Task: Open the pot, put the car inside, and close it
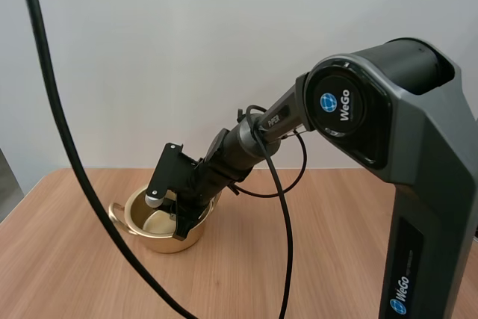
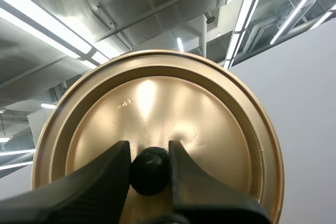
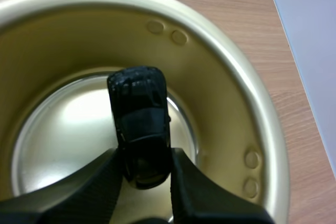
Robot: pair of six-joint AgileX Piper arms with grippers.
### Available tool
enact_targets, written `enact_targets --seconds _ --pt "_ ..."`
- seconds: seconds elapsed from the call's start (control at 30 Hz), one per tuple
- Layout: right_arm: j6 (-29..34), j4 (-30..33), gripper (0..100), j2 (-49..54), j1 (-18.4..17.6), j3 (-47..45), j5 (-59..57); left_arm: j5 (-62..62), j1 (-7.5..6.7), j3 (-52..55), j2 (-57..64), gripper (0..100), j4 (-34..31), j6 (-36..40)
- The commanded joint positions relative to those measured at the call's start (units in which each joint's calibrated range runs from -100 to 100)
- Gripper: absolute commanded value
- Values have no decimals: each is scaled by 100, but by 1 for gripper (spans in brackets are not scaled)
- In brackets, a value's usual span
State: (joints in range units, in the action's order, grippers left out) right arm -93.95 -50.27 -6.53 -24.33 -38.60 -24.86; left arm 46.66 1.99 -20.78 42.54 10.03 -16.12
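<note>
A gold pot (image 1: 160,237) stands open on the wooden table, left of centre. My right gripper (image 1: 178,222) reaches down into it. In the right wrist view, my right gripper (image 3: 144,169) is shut on a small black toy car (image 3: 142,121), held inside the pot (image 3: 220,82) just above its shiny bottom. In the left wrist view, my left gripper (image 2: 149,169) is shut on the black knob (image 2: 149,170) of the gold lid (image 2: 157,108), which is lifted and turned so its top faces the camera.
The wooden table (image 1: 75,274) spreads around the pot, with bare surface in front and to the right. The right arm's large grey upper link is at the right edge.
</note>
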Motion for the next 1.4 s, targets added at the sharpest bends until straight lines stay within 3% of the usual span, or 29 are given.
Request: enact_targets --seconds 0.0,0.27,0.47,0.8,0.97,1.03,1.13,1.37 --pt "-2 2 36 13 -3 6 -11 -7 4 2 2 0 -6 -4" --pt "-2 2 37 13 -3 6 90 72 4 2 2 0 -6 -4" --pt "-2 2 63 13 -3 6 285 72 4 2 2 0 -6 -4" --pt "-2 2 63 67 -3 6 294 72 4 2 2 0 -6 -4" --pt "-2 -44 55 625 -3 6 308 72 4 2 2 0 -6 -4" --pt "-2 -135 40 932 -3 6 340 72 4 2 2 0 -6 -4" --pt "-2 -423 0 1559 -3 6 358 72 4 2 2 0 -6 -4" --pt "157 -1041 0 2996 92 6 512 69 4 2 2 0 -6 24"
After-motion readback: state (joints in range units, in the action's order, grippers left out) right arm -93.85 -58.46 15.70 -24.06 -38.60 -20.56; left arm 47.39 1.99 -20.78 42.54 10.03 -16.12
